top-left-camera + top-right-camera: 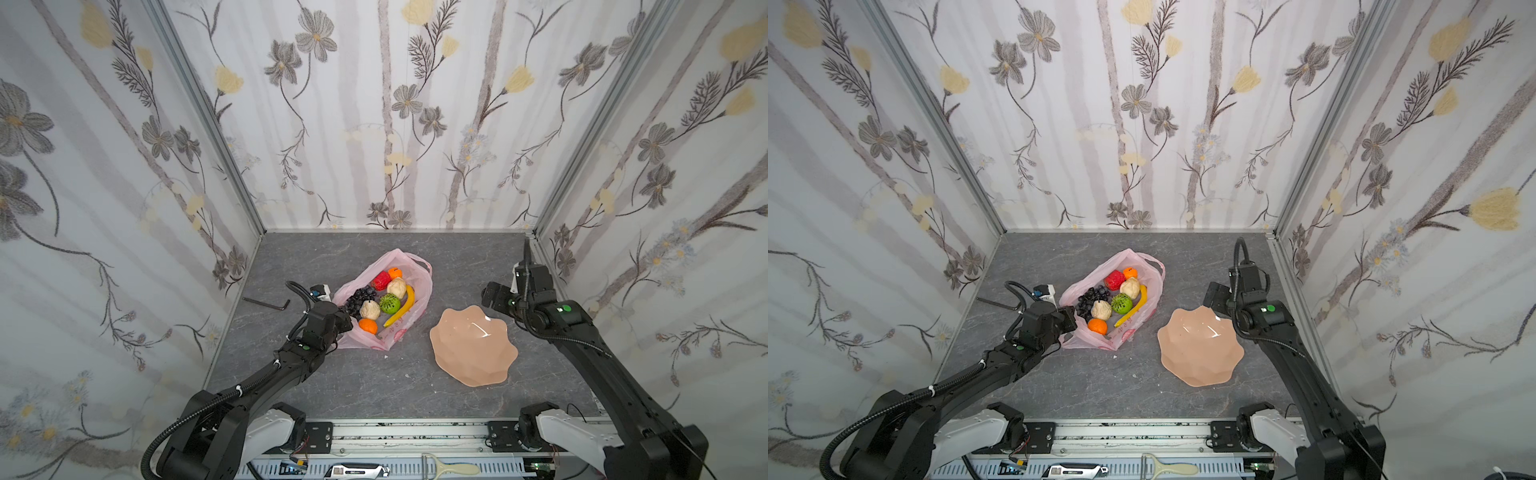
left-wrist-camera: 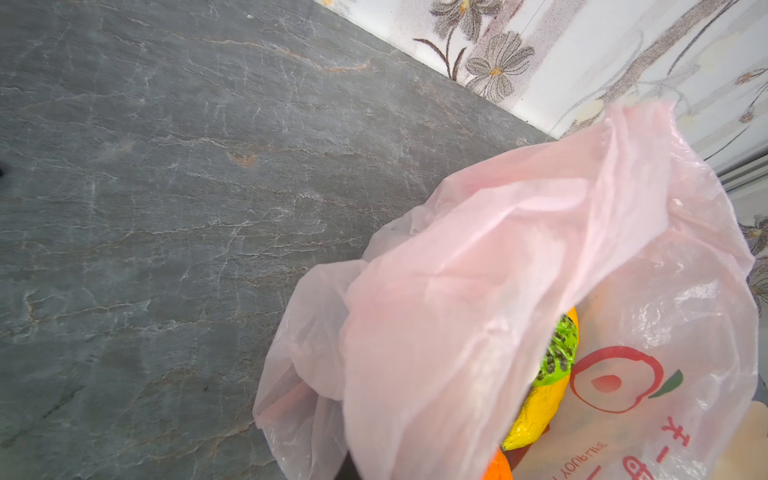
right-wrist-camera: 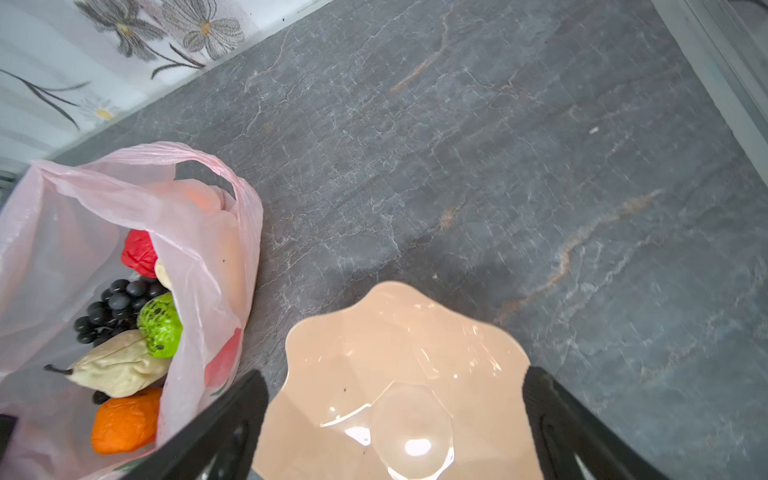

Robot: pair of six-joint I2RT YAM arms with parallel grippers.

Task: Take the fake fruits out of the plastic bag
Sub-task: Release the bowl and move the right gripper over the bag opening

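Bag (image 1: 407,326) lies open on grey surface (image 1: 374,390) in both top views, fake fruits (image 1: 384,301) all inside it. Left tool (image 1: 347,318) sits closed on bag's near-left rim. Right tool (image 1: 492,297) hangs over far rim of peach dish (image 1: 473,357), apart from bag.

Left wrist: pink film stands close to lens; tool hidden.

Right wrist: right tool (image 3: 392,372) above dish, jaws spread wide, nothing between them.
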